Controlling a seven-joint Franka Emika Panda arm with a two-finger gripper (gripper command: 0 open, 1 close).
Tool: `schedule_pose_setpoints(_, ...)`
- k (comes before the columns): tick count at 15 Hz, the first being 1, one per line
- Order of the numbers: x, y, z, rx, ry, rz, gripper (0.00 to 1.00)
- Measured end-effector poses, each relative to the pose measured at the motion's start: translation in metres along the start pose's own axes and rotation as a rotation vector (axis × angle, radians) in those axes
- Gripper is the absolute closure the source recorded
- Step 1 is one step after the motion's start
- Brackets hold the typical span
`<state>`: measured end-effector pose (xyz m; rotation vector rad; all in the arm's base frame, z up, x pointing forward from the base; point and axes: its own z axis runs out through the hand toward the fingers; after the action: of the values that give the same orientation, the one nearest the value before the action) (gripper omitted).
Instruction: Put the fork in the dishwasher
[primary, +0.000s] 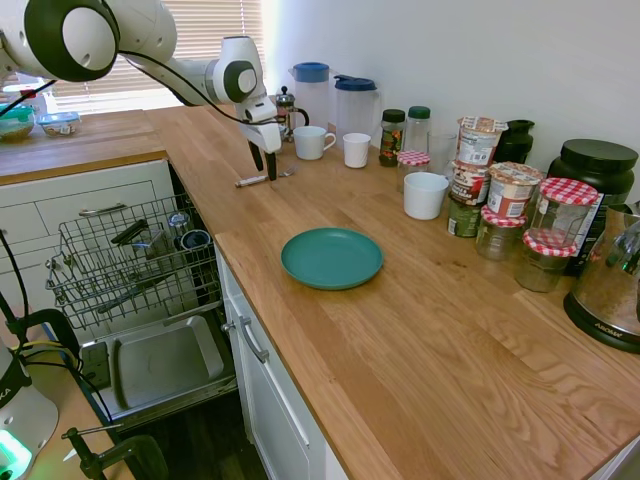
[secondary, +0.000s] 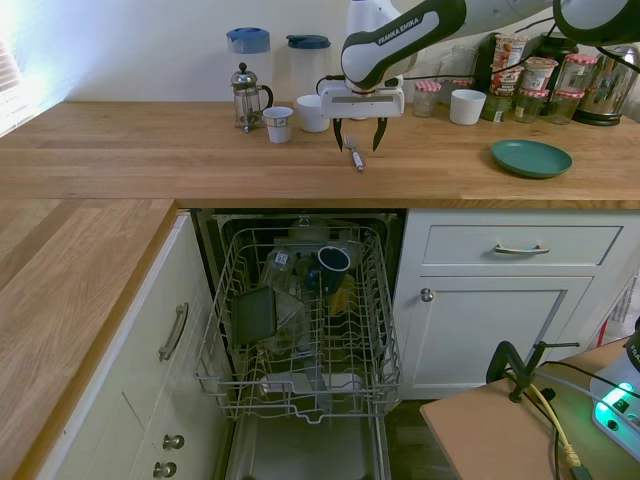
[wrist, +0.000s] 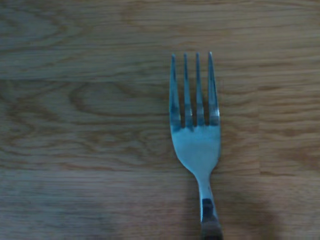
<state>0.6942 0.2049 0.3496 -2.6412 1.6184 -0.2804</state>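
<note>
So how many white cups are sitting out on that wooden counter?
4, as far as I can see. One small cup beside the French press, one handled mug before the jugs, one small cup right of it, one wider cup by the jars. Others may hide behind the jars.
</note>
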Motion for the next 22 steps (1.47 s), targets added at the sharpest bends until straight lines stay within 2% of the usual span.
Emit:
schedule_pose_setpoints(6,0.002,-0.004,0.010,-0.015,0.001,0.004,0.00)
schedule_pose_setpoints(7,0.001,-0.004,0.011,-0.016,0.000,0.004,1.00)
schedule_pose_setpoints(22,-0.002,-0.007,0.013,0.007,-0.009,0.015,1.00)
